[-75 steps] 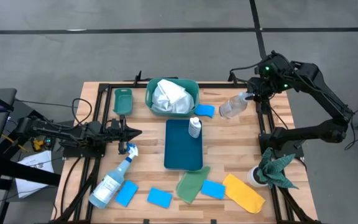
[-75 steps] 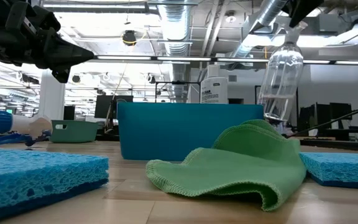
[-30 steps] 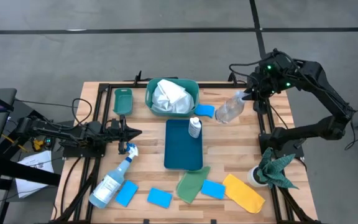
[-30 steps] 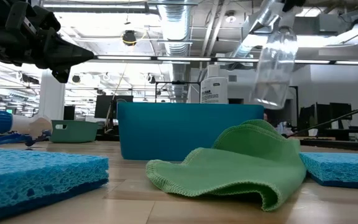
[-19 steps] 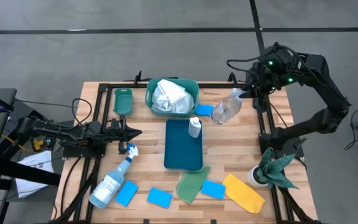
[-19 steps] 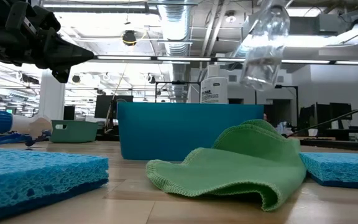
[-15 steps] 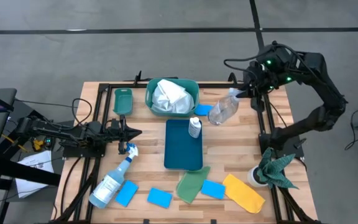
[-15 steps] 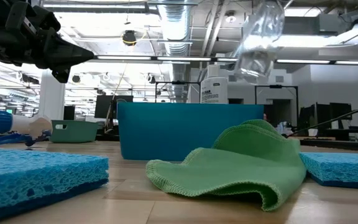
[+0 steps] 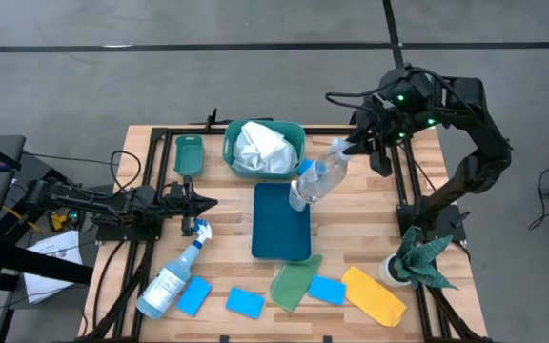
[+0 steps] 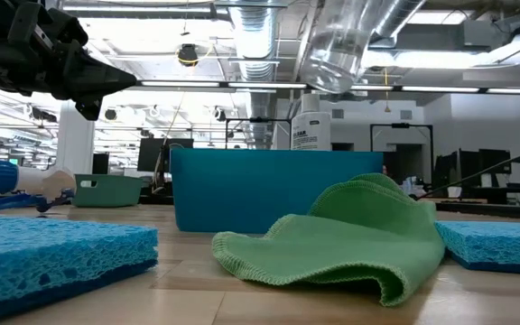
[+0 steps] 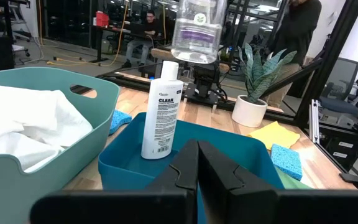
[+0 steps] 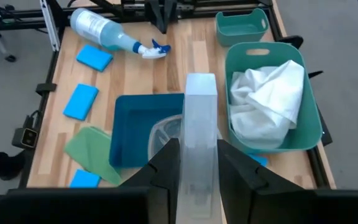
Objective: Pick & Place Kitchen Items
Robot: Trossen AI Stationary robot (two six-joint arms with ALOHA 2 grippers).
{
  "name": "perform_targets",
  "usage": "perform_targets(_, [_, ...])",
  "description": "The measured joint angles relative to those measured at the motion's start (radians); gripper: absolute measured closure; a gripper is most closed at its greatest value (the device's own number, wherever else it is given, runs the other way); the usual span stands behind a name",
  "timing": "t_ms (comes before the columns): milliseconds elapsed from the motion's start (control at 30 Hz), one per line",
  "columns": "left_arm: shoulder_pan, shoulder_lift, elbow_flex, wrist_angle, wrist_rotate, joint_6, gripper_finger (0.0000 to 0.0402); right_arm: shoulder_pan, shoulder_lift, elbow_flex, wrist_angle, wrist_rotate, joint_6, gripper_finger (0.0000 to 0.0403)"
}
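While the high view looks down on the slatted wooden bench [image 9: 160,286], the right end effector [image 9: 349,148] grips a clear plastic bottle [image 9: 316,178] by its neck, tilted above the dark blue rectangular tray [image 9: 281,225]. Low view: the bottle's round base hangs over a rumpled green cloth [image 10: 350,235]. Left wrist view: the left end effector [image 11: 193,163] is clenched, empty. Right wrist view: the bottle runs straight out between the fingers.
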Motion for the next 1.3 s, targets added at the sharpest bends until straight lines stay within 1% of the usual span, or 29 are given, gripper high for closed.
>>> perform_targets(300, [0.0,0.0,0.0,0.0,0.0,0.0,0.0401,0.06,0.016,0.023,0.0,0.003,0.08,0.0331])
perform_targets(567, [0.0,0.0,0.0,0.0,0.0,0.0,0.0401,0.181,0.016,0.023,0.0,0.006,0.215,0.0331])
perform_targets(767, [0.0,0.0,0.0,0.0,0.0,0.0,0.0401,0.277,0.038,0.024,0.02,0.074,0.302,0.0331])
perform_targets(900, [0.0,0.0,0.0,0.0,0.0,0.0,0.0401,0.319,0.083,0.025,0.019,0.114,0.323,0.0331])
perform_targets(1033, [0.0,0.0,0.0,0.0,0.0,0.0,0.0401,0.333,0.139,0.023,0.032,0.123,0.325,0.0331])
perform_targets(1300, [0.0,0.0,0.0,0.0,0.0,0.0,0.0401,0.33,0.229,0.024,0.14,0.142,0.307,0.0331])
